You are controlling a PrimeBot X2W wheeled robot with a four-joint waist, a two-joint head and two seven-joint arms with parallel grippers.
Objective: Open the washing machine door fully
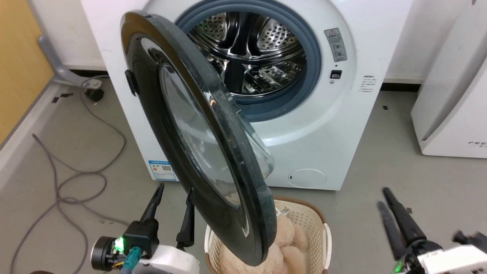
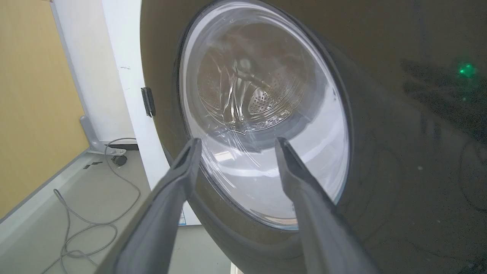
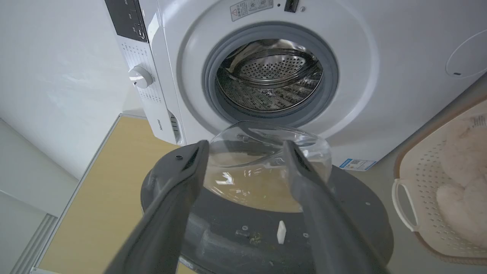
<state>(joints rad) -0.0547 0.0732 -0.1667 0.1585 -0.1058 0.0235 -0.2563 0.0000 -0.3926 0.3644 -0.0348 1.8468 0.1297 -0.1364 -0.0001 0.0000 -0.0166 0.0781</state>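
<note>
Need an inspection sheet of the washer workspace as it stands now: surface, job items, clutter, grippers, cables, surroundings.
Surface: grey floor, small dark marks.
Job's things: washing machine door swung partway out, not fully open; washing machine with its steel drum exposed, nothing seen inside.
Clutter: cream basket holding a beige plush toy, under the door's free edge.
Grippers: left gripper open, close to the door's outer face, contact unclear; right gripper open, apart from the door, holding nothing.
Cables: grey cable looped on the floor left of the machine.
Surroundings: white appliance at right, yellow panel at left.
</note>
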